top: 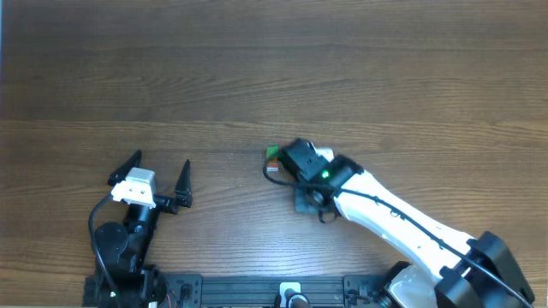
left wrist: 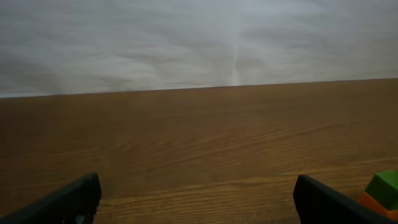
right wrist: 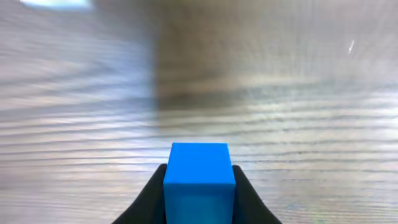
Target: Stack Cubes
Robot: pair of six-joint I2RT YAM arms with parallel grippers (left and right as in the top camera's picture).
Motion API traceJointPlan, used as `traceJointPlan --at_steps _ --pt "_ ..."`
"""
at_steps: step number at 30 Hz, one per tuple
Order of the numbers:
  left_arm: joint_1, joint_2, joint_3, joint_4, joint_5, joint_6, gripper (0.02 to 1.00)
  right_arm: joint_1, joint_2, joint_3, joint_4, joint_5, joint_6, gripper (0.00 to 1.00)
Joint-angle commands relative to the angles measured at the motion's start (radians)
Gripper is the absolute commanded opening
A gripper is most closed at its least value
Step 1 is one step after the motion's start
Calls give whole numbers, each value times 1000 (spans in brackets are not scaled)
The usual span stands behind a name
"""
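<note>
A blue cube [right wrist: 199,163] is clamped between the two dark fingers of my right gripper [right wrist: 199,186], above the wooden table. In the top view the right gripper [top: 289,159] sits near the table's middle, right beside a green cube [top: 272,153] stacked on an orange cube [top: 271,168]. The left wrist view catches the same pair at its lower right corner, green cube [left wrist: 387,185] on orange cube [left wrist: 375,204]. My left gripper [top: 161,161] rests open near its base, holding nothing, its fingers [left wrist: 67,202] spread wide.
The wooden table [top: 274,77] stretches bare across the far half and to both sides. A pale wall [left wrist: 199,37] stands behind the table's far edge. The black base rail [top: 257,291] runs along the near edge.
</note>
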Motion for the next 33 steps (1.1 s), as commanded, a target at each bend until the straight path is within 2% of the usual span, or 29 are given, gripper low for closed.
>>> traceJointPlan --at_steps 1,4,9,13,21,33 --pt "-5 -8 -6 2 10 18 1000 -6 9 197 -61 61 -22 12" --pt "-5 -8 -6 2 10 18 1000 -6 48 331 -138 89 -21 12" --pt "-5 -8 -6 2 10 18 1000 5 183 547 -274 90 -21 12" --pt "-5 -8 -6 2 10 18 1000 24 275 639 -306 85 -15 9" --pt "-5 -8 -6 2 10 18 1000 33 377 675 -315 56 0 9" --pt "-5 -8 -6 2 10 18 1000 35 390 675 -312 39 17 9"
